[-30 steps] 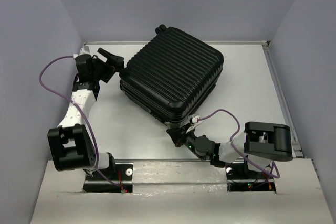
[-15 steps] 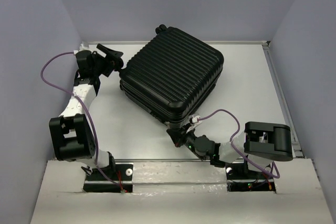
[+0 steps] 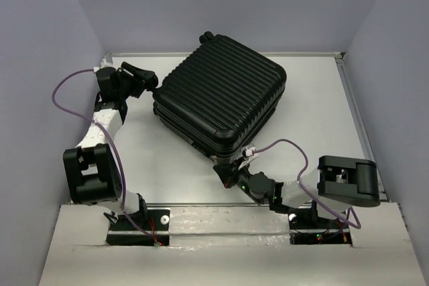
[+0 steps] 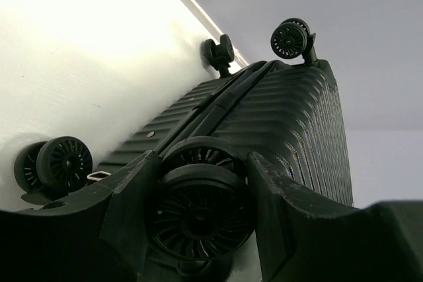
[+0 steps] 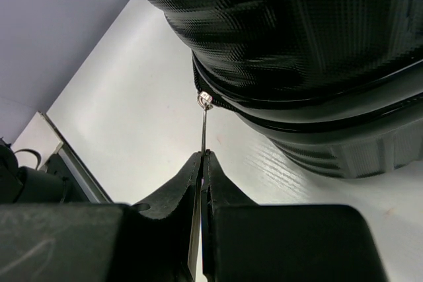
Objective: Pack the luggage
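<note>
The closed suitcase [image 3: 221, 95] lies on the surface [image 3: 315, 112], toward the far side. The left claw [image 3: 151, 84] clasps a wheel [image 4: 201, 209] at its left corner. The right claw [image 5: 203, 156] is pinched tight on the near zipper pull [image 5: 205, 120].

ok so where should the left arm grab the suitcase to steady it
By the corner wheel at its wheeled end, coming in from the left. The suitcase shell is ribbed and far wider than the jaws, while the wheel is narrow and sticks out; the left gripper straddles it. The right gripper pinches the zipper pull.
</note>
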{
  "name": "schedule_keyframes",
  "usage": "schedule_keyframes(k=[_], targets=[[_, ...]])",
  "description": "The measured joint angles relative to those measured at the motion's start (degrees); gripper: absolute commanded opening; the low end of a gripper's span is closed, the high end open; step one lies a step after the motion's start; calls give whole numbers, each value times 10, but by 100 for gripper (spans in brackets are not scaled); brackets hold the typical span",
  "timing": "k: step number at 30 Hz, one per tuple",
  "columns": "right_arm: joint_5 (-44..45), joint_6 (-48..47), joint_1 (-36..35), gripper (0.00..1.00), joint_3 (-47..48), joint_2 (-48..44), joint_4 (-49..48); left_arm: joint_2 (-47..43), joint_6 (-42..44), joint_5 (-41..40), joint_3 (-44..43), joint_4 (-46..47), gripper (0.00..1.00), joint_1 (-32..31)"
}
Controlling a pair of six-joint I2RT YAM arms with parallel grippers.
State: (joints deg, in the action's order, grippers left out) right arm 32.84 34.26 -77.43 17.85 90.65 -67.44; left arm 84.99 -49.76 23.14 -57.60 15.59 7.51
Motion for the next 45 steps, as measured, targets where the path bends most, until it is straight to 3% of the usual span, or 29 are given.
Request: schedule_keyframes(k=[6, 10, 16, 19, 26, 31, 35, 41, 45], targets=[[-14, -6, 7, 7, 16, -121, 178, -38, 0, 5, 61, 49, 6, 12], [-86, -13, 59, 7, 30, -197, 313, -113, 3, -8, 132, 68, 6, 15], [-135, -38, 109, 7, 73, -223, 448, -243, 26, -56, 229, 63, 6, 1], [-150, -49, 134, 7, 78, -224, 469, -293, 36, -94, 262, 61, 6, -23], [-180, -95, 184, 7, 151, -168, 518, -427, 26, -177, 336, 40, 6, -148], [-194, -111, 130, 7, 241, -67, 523, -476, -2, -189, 350, 11, 6, -219], [-206, -121, 78, 7, 325, 37, 482, -488, -5, -187, 339, -29, 6, -235], [-260, -120, 37, 7, 268, 3, 461, -502, -4, -146, 322, -66, 6, -256], [-285, -127, 116, 7, 216, -60, 459, -531, -8, -130, 329, -82, 6, -270]])
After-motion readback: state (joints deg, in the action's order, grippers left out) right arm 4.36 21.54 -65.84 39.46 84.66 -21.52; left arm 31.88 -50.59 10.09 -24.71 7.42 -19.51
